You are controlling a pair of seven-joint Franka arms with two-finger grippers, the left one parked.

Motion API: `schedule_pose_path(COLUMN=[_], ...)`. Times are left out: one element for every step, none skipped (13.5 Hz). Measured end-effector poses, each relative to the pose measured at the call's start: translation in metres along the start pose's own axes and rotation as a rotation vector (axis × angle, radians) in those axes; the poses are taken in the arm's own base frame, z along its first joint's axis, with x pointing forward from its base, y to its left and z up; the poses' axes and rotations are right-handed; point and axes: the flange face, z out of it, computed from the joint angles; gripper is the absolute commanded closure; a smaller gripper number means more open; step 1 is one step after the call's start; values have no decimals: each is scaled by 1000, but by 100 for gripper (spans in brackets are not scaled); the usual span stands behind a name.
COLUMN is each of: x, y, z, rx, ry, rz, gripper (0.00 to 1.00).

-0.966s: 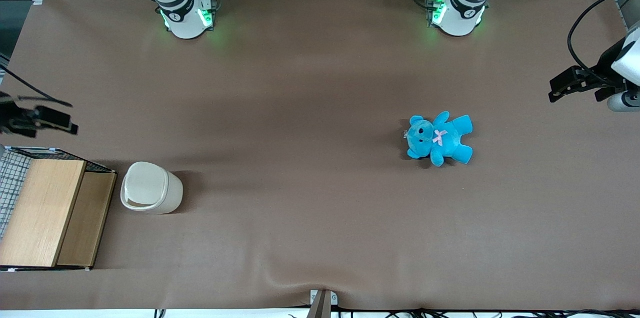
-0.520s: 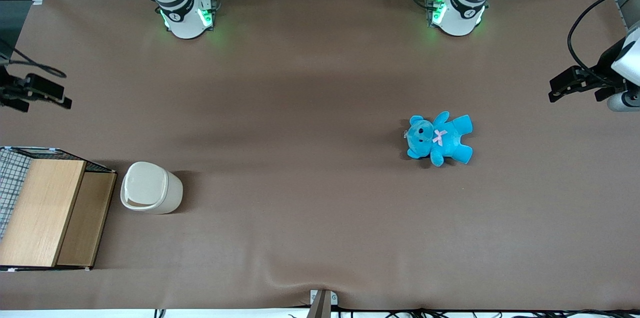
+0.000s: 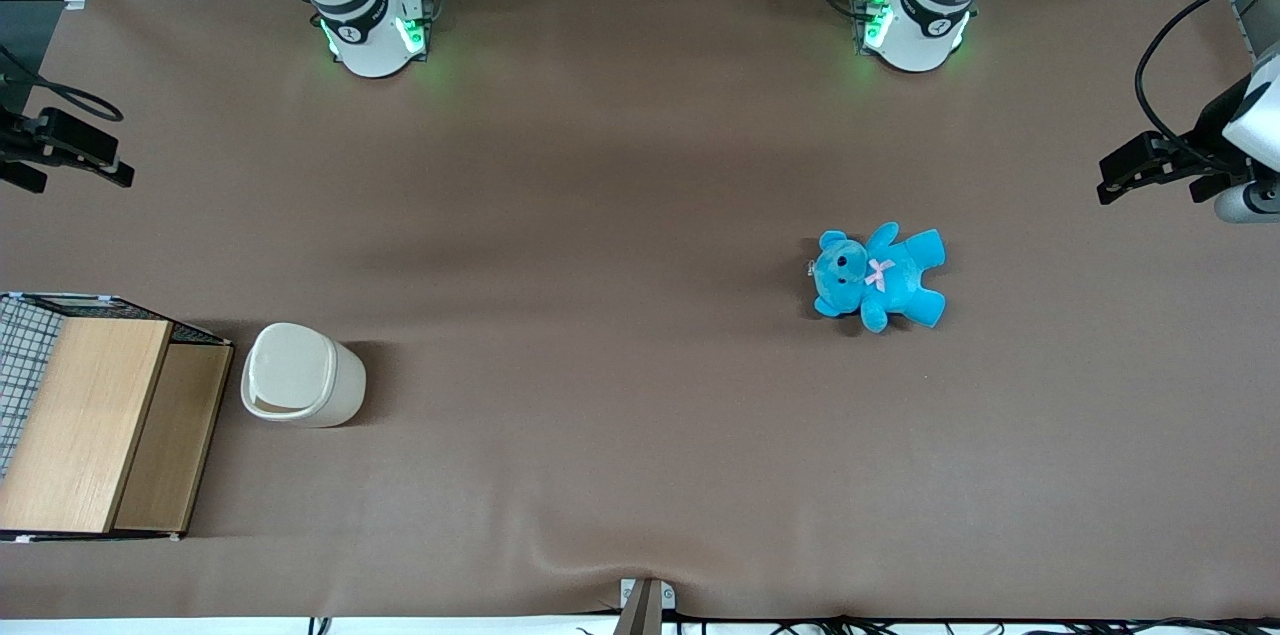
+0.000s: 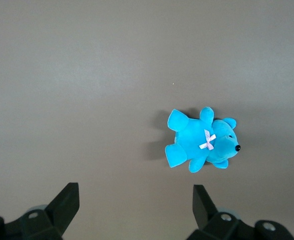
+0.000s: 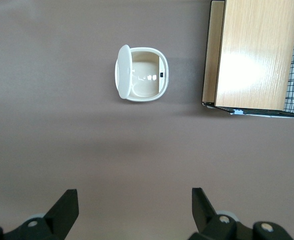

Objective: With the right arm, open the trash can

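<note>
Surface: brown table cover [image 3: 620, 215], wrinkled at the edge nearest the front camera | room: metal frame and cables past the arm bases | trash can [image 3: 300, 375], lid raised, just beside wooden-topped wire crate [image 3: 95, 415] at the working arm's end | gripper [image 5: 134, 210] high above bare cover, fingers spread wide, holding nothing | blue teddy [image 3: 878, 275] toward the parked arm's end

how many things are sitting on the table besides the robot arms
3: the trash can, lid open, beside the wire crate; the blue teddy toward the parked arm's end. The gripper hovers open, away from the can.
</note>
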Motion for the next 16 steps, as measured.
schedule_pose_path(x=[-1, -2, -4, -7, -10, -13, -15, -18, -21, -24, -25, -25, -24, -24, -24, -24], y=[-1, -1, -2, -2, -3, -3, -4, -4, -4, -3, -2, -1, -1, 0, 0, 1], z=[-1, 0, 1, 2, 2, 1, 0, -1, -3, -4, -6, -5, -4, -3, -3, -3], rx=[0, 0, 0, 0, 0, 0, -1, -2, -6, -16, -25, -29, -33, -37, -40, -42], ry=[-1, -4, -8, -11, -10, -10, -10, -8, -7, -3, 4, 7, 8, 8, 7, 7], rz=[-1, -2, -2, -2, -2, -2, -1, -1, -1, 1, 2, 3, 3, 4, 4, 5], gripper=[0, 0, 0, 0, 0, 0, 0, 0, 0, 0, 0, 0, 0, 0, 0, 0])
